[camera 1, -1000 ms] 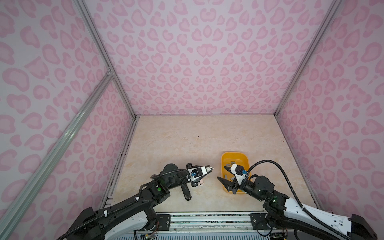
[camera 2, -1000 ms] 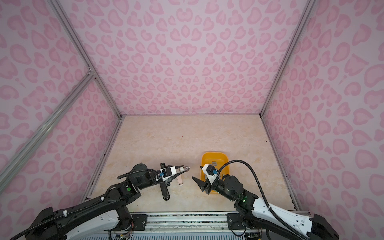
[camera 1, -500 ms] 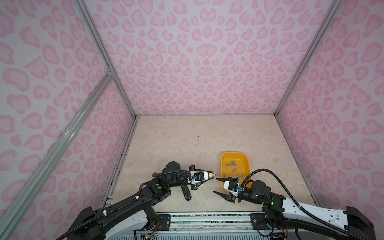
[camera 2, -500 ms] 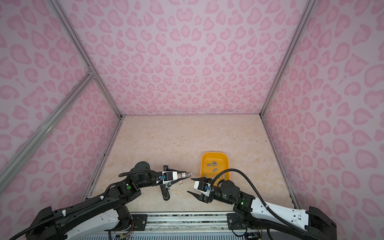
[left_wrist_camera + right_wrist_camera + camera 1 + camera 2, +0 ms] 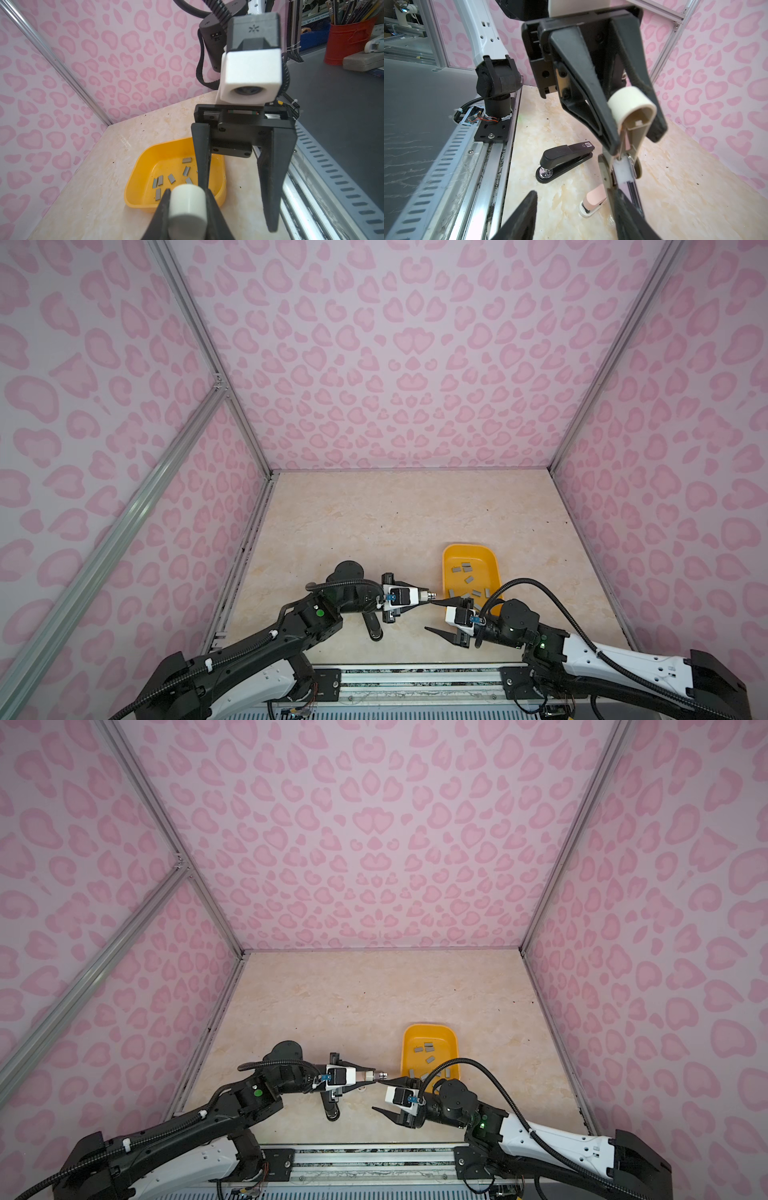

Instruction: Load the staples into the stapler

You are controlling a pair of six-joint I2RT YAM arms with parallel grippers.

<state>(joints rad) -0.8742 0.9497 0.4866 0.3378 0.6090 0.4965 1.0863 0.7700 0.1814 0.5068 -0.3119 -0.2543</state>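
Note:
My left gripper (image 5: 424, 598) (image 5: 188, 194) is shut on a small cream stapler (image 5: 188, 207) (image 5: 631, 104) and holds it above the table near the front. The stapler hangs open, its metal rail (image 5: 631, 187) pointing at my right gripper (image 5: 430, 615) (image 5: 575, 194). That gripper is open with nothing between its fingers; one finger (image 5: 625, 209) lies against the rail's end. Several grey staples (image 5: 468, 578) (image 5: 171, 178) lie loose in a yellow tray (image 5: 449, 556) (image 5: 137, 187) just behind the two grippers.
A black stapler (image 5: 374, 626) (image 5: 564, 160) lies closed on the table near the front rail, under the left arm. A small pink stapler (image 5: 593, 200) lies beside it. Pink patterned walls enclose the table on three sides.
My right gripper has left the tray and swung slightly left and back toward the front of the table to meet the cream stapler. The left gripper has carried that stapler a little toward the front.

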